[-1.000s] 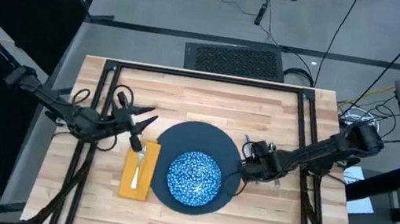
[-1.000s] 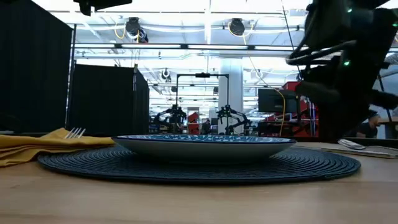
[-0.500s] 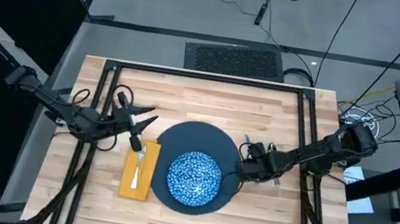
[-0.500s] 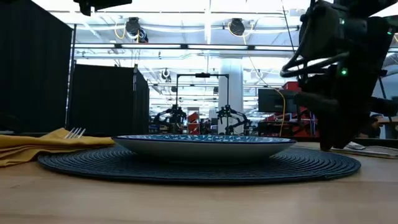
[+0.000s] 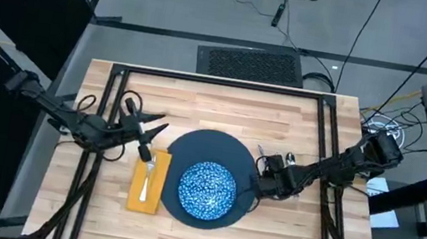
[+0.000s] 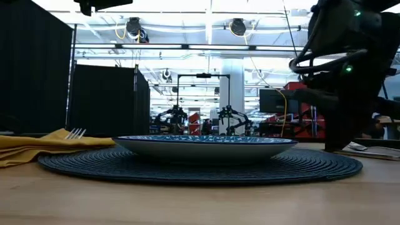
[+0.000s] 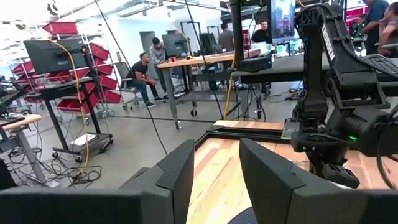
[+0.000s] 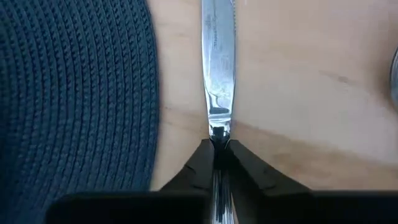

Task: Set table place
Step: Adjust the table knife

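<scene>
Right gripper (image 8: pixel 217 152) low on the worktop (image 5: pixel 223 112), fingers (image 8: pixel 200 163) pinched nearly closed on the knife (image 8: pixel 217 56), flat on the wood just beside the dark round mat (image 5: pixel 209 178). Thin, stiff, slick steel, prob light; best held mid-length w/ firm squeeze or could pivot. Left gripper (image 5: pixel 144 130) parked near napkin (image 5: pixel 146 184), fingers spread, holding nothing.

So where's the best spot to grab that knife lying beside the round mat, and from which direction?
Grip the knife at the neck where blade meets handle, coming straight down from above. It lies flat on the table, so only its thin edges give purchase across the width. The right tool already pinches it there, just clear of the mat.
</scene>
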